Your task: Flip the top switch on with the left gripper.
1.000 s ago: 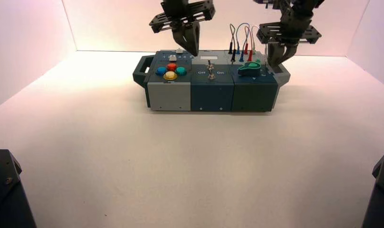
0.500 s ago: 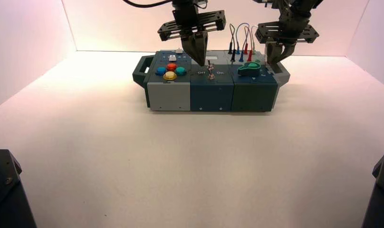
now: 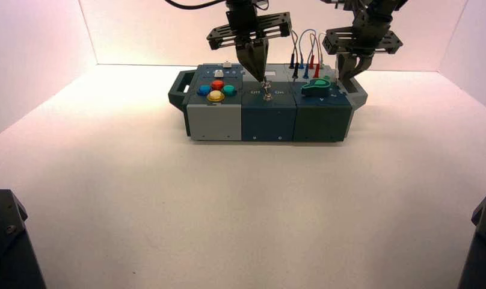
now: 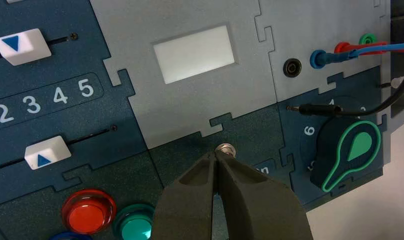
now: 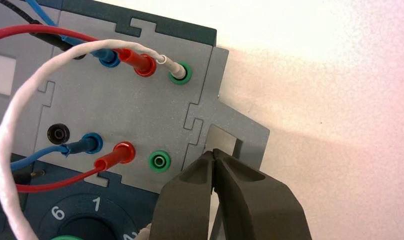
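Over the middle of the box (image 3: 268,124), the left gripper (image 3: 262,79) has its fingertips together with no gap at the tips, right by the top switch (image 4: 226,149); whether they touch it I cannot tell. That switch sits in the dark middle panel, just beside the grey panel with the white window (image 4: 195,54). The right gripper (image 5: 213,151) is over the box's right-hand handle (image 5: 242,136), its fingertips together.
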You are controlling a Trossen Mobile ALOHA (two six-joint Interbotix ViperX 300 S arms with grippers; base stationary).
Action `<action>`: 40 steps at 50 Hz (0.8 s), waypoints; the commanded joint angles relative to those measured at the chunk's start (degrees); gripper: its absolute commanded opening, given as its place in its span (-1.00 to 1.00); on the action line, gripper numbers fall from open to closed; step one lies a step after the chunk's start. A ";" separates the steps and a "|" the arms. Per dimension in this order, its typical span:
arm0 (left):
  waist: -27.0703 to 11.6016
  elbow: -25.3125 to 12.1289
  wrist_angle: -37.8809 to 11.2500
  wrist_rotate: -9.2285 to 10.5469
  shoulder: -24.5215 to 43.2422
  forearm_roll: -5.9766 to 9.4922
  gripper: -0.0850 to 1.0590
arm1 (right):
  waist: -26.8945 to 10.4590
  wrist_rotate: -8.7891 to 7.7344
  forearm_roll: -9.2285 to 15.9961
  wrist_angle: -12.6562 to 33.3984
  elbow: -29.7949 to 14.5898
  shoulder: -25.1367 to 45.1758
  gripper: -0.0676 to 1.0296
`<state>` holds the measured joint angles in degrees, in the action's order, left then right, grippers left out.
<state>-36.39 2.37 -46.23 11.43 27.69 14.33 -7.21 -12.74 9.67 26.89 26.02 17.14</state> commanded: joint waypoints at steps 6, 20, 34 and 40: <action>-3.52 -6.06 -2.29 0.62 0.53 0.26 -0.90 | -0.62 -0.09 0.09 0.00 -0.26 0.18 -0.91; -5.10 -8.44 -3.69 0.79 1.58 0.35 -0.91 | -0.62 -0.09 0.00 0.00 -0.26 -0.18 -0.92; -5.36 -9.05 -4.48 0.79 1.05 -0.35 -0.91 | -0.62 -0.09 0.00 0.00 -0.26 -0.35 -0.92; -5.36 -8.61 -4.48 0.79 0.53 -0.97 -0.90 | -0.62 -0.09 0.09 0.00 -0.09 -0.53 -0.91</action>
<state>-41.48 -5.45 -50.89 11.87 30.76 13.71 -7.38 -12.74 9.58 26.81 25.93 17.31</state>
